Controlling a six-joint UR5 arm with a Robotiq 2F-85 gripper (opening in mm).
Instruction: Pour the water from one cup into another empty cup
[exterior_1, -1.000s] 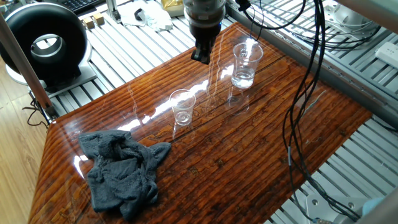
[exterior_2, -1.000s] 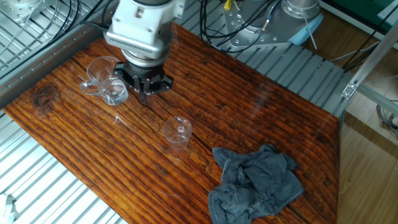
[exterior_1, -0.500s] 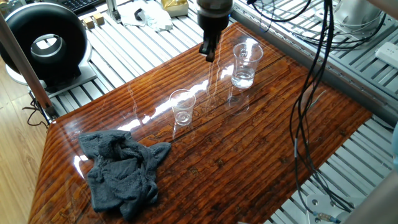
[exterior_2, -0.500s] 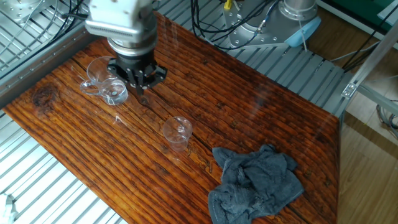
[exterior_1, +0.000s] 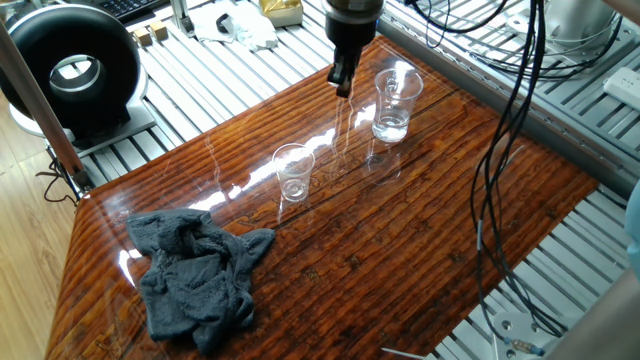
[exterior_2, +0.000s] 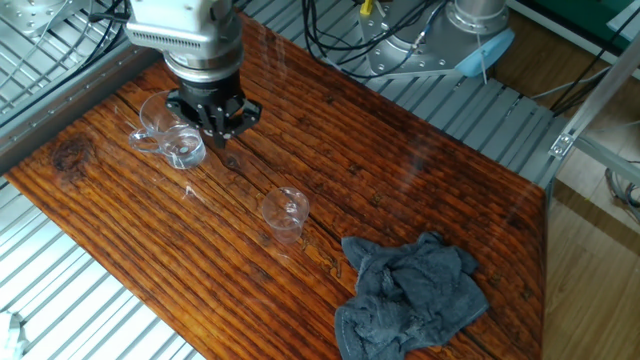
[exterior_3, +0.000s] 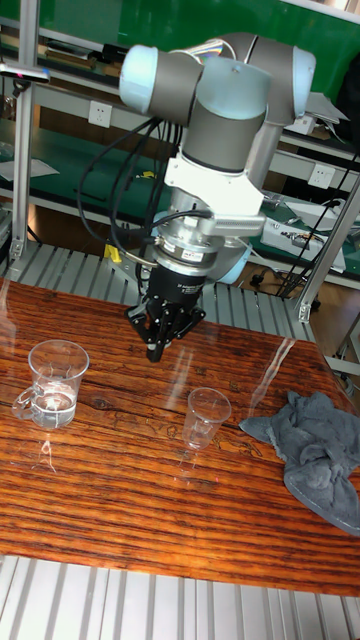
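Hanging above the far side of the wooden surface (exterior_1: 400, 240), the claw (exterior_1: 342, 84) appears to us with its fingers drawn close together and nothing between them; from the other fixed view the claw (exterior_2: 214, 128) shows as a dark cluster of fingertips, and we cannot make out a clear gap there either. The tall fixed view sets the claw (exterior_3: 157, 349) in the air, off the wood, between the two cups and nearer the smaller one. We see the larger cup (exterior_1: 396, 103) standing upright off to one side of the claw, with the water (exterior_1: 390, 128) lying shallow in its bottom; the tall fixed view shows that level more plainly through the wall of the larger cup (exterior_3: 54, 382). The smaller cup (exterior_1: 293, 172) stands upright near the middle of the surface, apart from the larger one. A crumpled grey cloth (exterior_1: 195, 276) lies toward one corner.
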